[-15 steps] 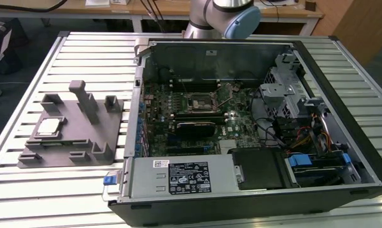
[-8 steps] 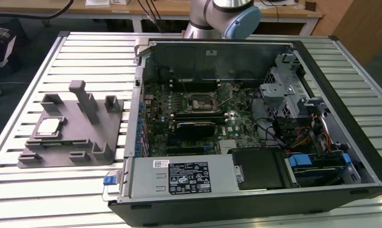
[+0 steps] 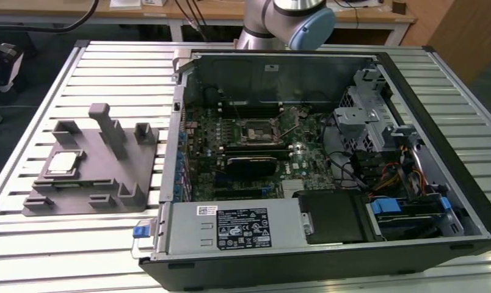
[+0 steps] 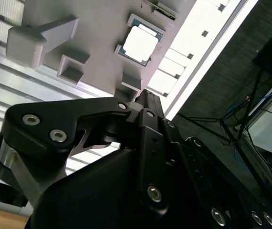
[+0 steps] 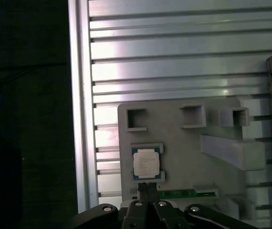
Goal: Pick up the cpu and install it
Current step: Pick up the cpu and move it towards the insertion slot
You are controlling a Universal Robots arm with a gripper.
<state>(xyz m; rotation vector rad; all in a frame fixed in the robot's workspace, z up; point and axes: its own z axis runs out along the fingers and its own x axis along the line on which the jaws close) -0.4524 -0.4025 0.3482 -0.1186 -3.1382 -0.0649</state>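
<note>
The cpu point(image 3: 64, 162) is a small square chip with a pale metal top. It lies flat in a recess of the grey plastic fixture point(image 3: 107, 183) on the exterior view's left. Both wrist views look down on the cpu point(image 5: 146, 162) point(image 4: 138, 44) from well above. My gripper point(image 5: 147, 188) point(image 4: 146, 95) hangs over the fixture's edge near the chip, apart from it, its fingers pressed together with nothing between them. The open computer case point(image 3: 311, 152) holds the motherboard, whose square socket point(image 3: 256, 129) sits near its middle.
The fixture has upright posts point(image 3: 107, 128) and a green memory stick point(image 5: 183, 193) slotted beside the chip. A black heatsink point(image 3: 250, 166) sits below the socket. Cables and drive cages point(image 3: 376, 128) crowd the case's right side. The slatted metal table point(image 3: 66, 244) ends close by.
</note>
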